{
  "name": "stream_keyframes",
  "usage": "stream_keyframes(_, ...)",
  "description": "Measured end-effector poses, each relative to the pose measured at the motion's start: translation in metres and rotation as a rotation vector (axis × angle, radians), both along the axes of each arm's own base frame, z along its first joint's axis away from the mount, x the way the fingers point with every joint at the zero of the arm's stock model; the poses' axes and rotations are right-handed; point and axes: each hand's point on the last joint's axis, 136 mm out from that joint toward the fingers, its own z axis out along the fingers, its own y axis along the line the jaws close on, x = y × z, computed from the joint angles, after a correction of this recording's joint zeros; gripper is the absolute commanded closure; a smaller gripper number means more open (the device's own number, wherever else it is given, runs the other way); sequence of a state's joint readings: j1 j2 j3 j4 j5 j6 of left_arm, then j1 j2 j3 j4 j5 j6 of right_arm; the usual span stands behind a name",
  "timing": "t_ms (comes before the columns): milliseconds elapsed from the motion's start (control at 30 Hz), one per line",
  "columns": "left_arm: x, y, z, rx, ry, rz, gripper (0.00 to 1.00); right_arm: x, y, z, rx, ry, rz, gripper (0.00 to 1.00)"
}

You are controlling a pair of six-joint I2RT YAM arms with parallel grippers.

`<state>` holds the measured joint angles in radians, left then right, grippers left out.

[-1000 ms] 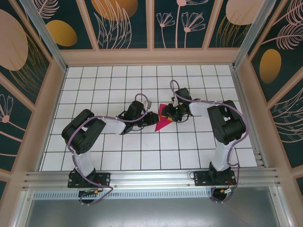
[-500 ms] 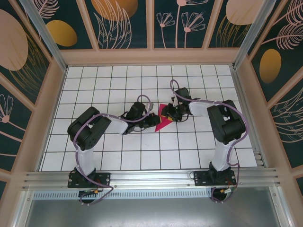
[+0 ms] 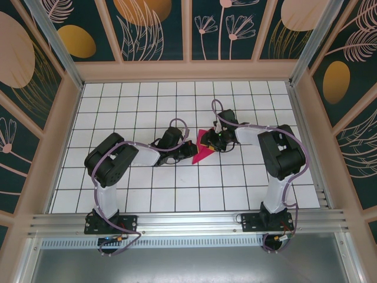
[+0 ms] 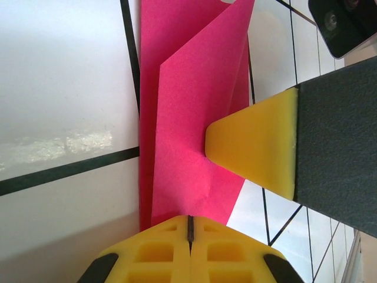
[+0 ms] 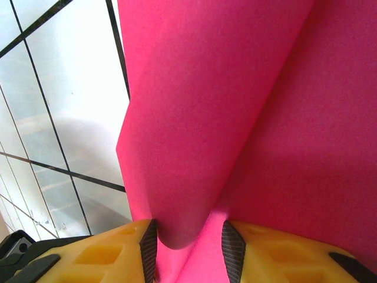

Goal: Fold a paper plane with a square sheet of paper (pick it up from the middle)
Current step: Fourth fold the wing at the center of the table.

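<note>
The thin magenta-pink square sheet of paper [image 3: 203, 147], already creased into a pointed shape, lies between the fully closed left claw [image 4: 189, 227] and the partly open right claw [image 5: 189, 244], on the white gridded desk [image 3: 147, 194]. The plane is judged unfinished; further folds remain.

The square sheet of paper [image 4: 188, 112] is thin, matt pink paper with a fine soft grain and sharp creases. Under it, the table [image 4: 59, 76] is smooth, shiny white with black lines. Pressed against the paper, the right gripper [image 4: 259, 141] has smooth yellow plastic fingers [image 4: 253, 147] backed by rough, grainy black. The left gripper [image 4: 189, 239] is smooth yellow plastic too.
</note>
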<state>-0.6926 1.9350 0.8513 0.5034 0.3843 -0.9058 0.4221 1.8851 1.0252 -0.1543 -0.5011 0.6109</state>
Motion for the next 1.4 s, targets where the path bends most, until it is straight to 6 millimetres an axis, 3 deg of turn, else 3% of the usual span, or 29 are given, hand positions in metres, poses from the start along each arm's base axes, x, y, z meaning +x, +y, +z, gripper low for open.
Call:
stream_keyframes(400,0.000,0.000,-0.003,0.008,0.007,-0.002,0.92,0.000,-0.002,-0.004,-0.012,0.016,-0.005,0.66)
stream_keyframes(600,0.001,0.001,-0.002,0.030,0.004,-0.002,0.86,-0.001,-0.002,-0.007,-0.021,0.033,-0.003,0.66)
stream_keyframes(867,0.014,0.003,0.033,0.017,-0.086,0.036,0.82,-0.001,-0.002,-0.007,-0.026,0.045,-0.002,0.65)
stream_keyframes(1000,0.019,-0.006,0.038,-0.003,-0.087,0.018,0.86,0.000,-0.002,-0.007,-0.028,0.051,-0.002,0.64)
stream_keyframes(1400,0.018,-0.011,0.027,-0.010,-0.042,-0.017,0.95,-0.001,-0.004,-0.010,-0.038,0.062,-0.005,0.68)
